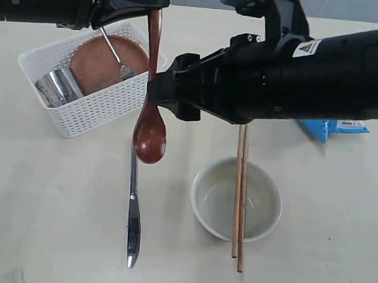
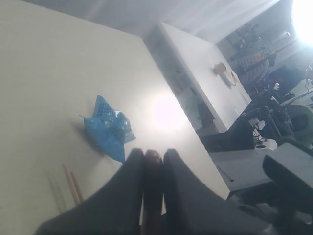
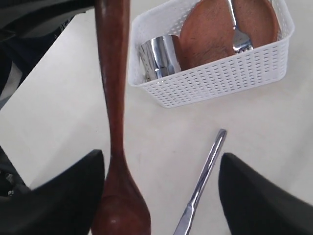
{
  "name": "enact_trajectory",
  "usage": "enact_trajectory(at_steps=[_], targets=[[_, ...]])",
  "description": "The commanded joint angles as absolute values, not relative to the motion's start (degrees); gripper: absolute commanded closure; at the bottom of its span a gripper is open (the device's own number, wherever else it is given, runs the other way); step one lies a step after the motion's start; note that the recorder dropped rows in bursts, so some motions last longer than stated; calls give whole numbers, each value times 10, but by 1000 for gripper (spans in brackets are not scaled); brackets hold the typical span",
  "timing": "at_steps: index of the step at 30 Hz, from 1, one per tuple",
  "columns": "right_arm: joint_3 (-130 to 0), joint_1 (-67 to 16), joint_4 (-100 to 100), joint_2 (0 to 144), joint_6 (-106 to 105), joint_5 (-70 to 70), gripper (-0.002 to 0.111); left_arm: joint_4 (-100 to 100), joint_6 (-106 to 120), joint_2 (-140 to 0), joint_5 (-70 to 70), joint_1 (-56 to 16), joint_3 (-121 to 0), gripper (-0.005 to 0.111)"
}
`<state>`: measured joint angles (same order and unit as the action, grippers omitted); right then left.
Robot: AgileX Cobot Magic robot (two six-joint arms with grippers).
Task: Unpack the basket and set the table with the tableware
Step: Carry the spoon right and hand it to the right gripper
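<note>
My left gripper (image 1: pixel 156 11) (image 2: pixel 153 157) is shut on the handle of the reddish-brown wooden spoon (image 1: pixel 149 135) (image 3: pixel 115 122), which hangs bowl-down above the table (image 1: pixel 54 196). My right gripper (image 1: pixel 155 97) (image 3: pixel 161 196) is open, and the spoon's neck sits inside the gap close to one finger (image 3: pixel 66 196). The white basket (image 1: pixel 103 105) (image 3: pixel 220 78) holds the brown plate (image 1: pixel 94 62) (image 3: pixel 210 29), fork (image 1: pixel 117 56) (image 3: pixel 236 34) and steel cup (image 1: pixel 59 87) (image 3: pixel 159 56). The knife (image 1: pixel 133 209) (image 3: pixel 200 186) lies on the table. Two chopsticks (image 1: pixel 239 198) (image 2: pixel 72 183) rest across the off-white bowl (image 1: pixel 211 196).
A crinkly blue snack packet (image 1: pixel 334 129) (image 2: pixel 107 128) lies at the right, partly behind my right arm. That arm (image 1: pixel 299 71) spans the middle of the exterior view from the right. The left arm (image 1: pixel 56 0) fills the upper left.
</note>
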<state>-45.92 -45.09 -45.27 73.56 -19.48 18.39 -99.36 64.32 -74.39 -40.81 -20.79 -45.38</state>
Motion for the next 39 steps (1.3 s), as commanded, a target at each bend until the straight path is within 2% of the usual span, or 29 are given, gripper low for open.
enact_trajectory(at_steps=[1,11,13,17,21,23,29,31,33,34,36,39], targets=[[-459,-484,-454,751,-213,135,46,-999,630,-740,-408,-211,-451,107],[-459,-504,-454,779,-210,82,46,-999,625,-740,-413,-211,-451,107],[-459,-504,-455,785,-208,88,53,-999,625,-740,-413,-211,-451,107],[-459,-504,-464,791,-208,93,73,-999,625,-740,-413,-211,-451,107],[-459,-504,-464,791,-210,93,99,-999,625,-740,-413,-211,-451,107],[-459,-504,-464,791,-210,93,108,-999,625,-740,-413,-211,-451,107],[-459,-504,-464,788,-208,99,109,-999,630,-740,-413,-211,-451,104],[-459,-504,-464,789,-204,99,109,-999,630,-740,-413,-211,-451,93],[-459,-504,-464,787,-202,99,109,-999,636,-740,-413,-211,-451,75],[-459,-504,-464,786,-195,99,109,-999,645,-740,-413,-211,-451,54],[-459,-497,-464,778,-192,100,109,-999,665,-740,-408,-211,-452,31],[-459,-452,-464,754,-180,136,109,-999,679,-739,-408,-188,-464,34]])
